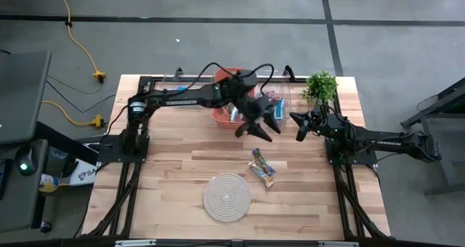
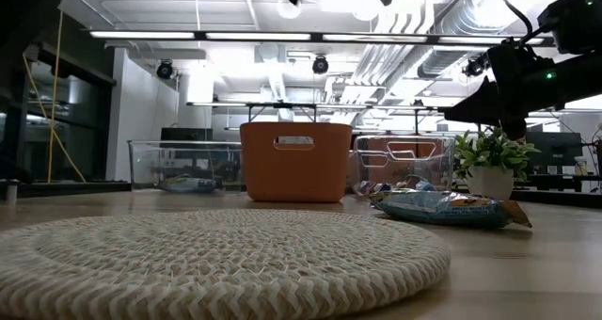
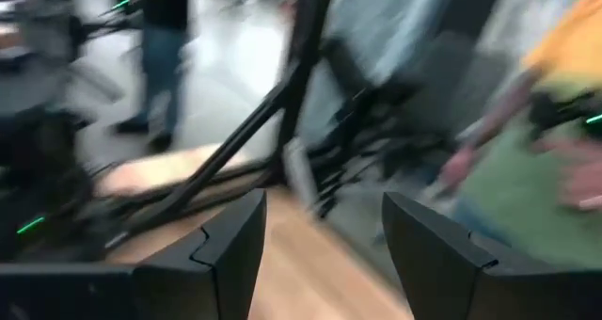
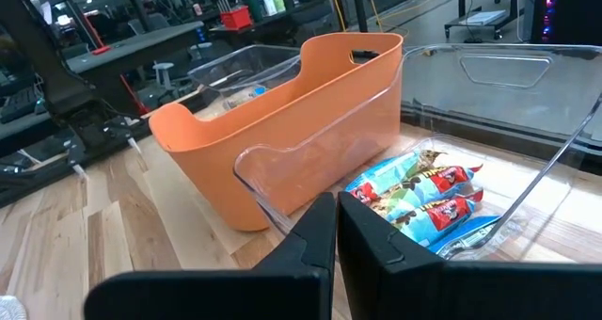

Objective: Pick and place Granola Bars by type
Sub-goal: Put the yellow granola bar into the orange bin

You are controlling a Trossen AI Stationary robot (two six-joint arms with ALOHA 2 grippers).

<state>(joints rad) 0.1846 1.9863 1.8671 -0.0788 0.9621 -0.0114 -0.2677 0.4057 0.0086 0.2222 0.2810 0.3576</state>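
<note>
Wooden tabletop [image 1: 174, 167]: my left claw [image 1: 260, 128] hung wide, empty; right claw [image 1: 300, 128] pinched closed, empty. Risk: arms colliding over clear bin [image 4: 489, 169] before reaching Granola Bars [image 1: 263, 167].

Two dark jointed arms with black cables, each tool two-fingered.

- Below the left gripper [image 1: 263, 128]: bare table [image 1: 174, 167], open room.
- Behind it: orange bin [image 1: 221, 115] and clear bin [image 4: 527, 94] block passage.
</note>
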